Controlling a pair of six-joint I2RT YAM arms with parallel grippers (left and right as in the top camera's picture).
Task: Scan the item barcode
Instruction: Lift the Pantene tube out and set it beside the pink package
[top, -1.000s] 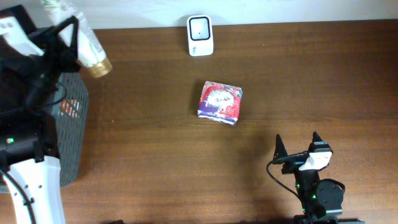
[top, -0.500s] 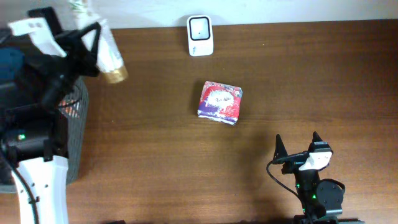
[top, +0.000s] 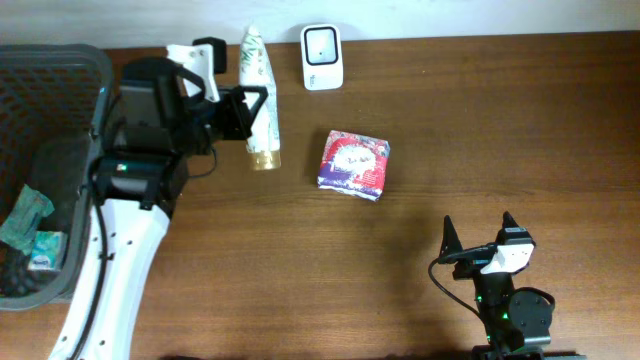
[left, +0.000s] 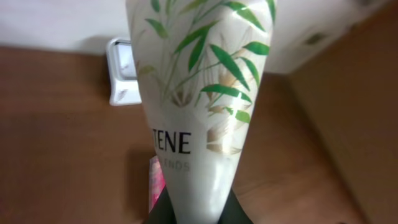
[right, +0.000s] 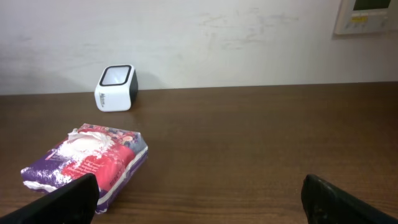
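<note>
At far left, only the overhead view shows the grey basket (top: 50, 52). The left gripper (top: 250, 108) pinches the shampoo tube (top: 254, 60) just beside the scanner (top: 321, 45); its wrist view clearly shows the tube's leaf print. The right gripper (top: 478, 225) stands spread.

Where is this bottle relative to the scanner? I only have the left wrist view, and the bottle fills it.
Observer: From overhead, the bottle is in the left gripper, just to the left of the scanner and not over it.
Operator: Is the right arm anywhere near that path?
Observer: No. The right gripper is open and empty toward the table's front, on the other side of the red and purple packet from the bottle.
</note>
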